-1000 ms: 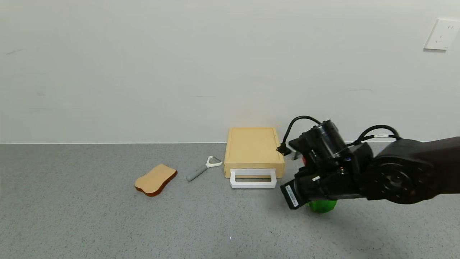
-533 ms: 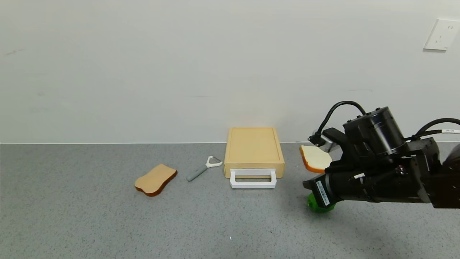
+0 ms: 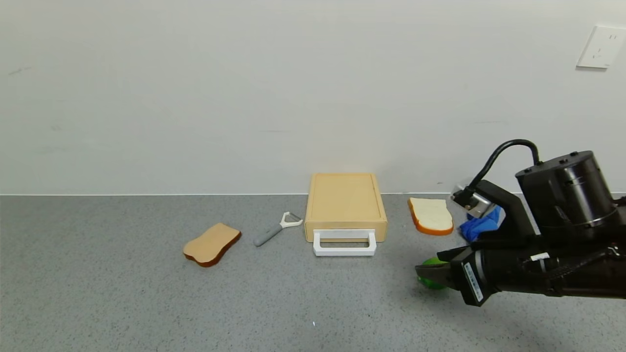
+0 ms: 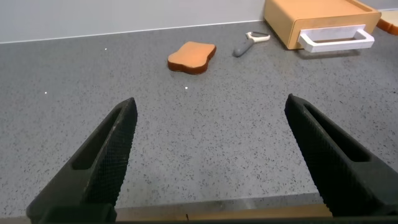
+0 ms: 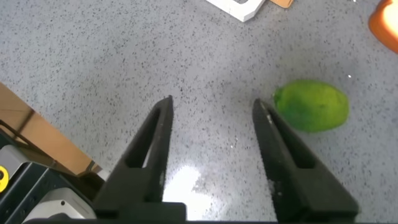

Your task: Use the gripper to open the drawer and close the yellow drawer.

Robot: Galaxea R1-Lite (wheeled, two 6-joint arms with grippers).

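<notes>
grey countertop (image 3: pixel 146 303), closed drawer (image 3: pixel 345 203)

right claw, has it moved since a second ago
Yes. The right claw has pulled back to the right, away from the drawer, uncovering the white bread slice and blue cloth. It is open and empty.

Head view: looks forward and down from above. Wrist views: low, close over the countertop (image 3: pixel 122 293). Head and left wrist views share the drawer (image 3: pixel 345 205) (image 4: pixel 317 22), toward 12 o'clock.
</notes>
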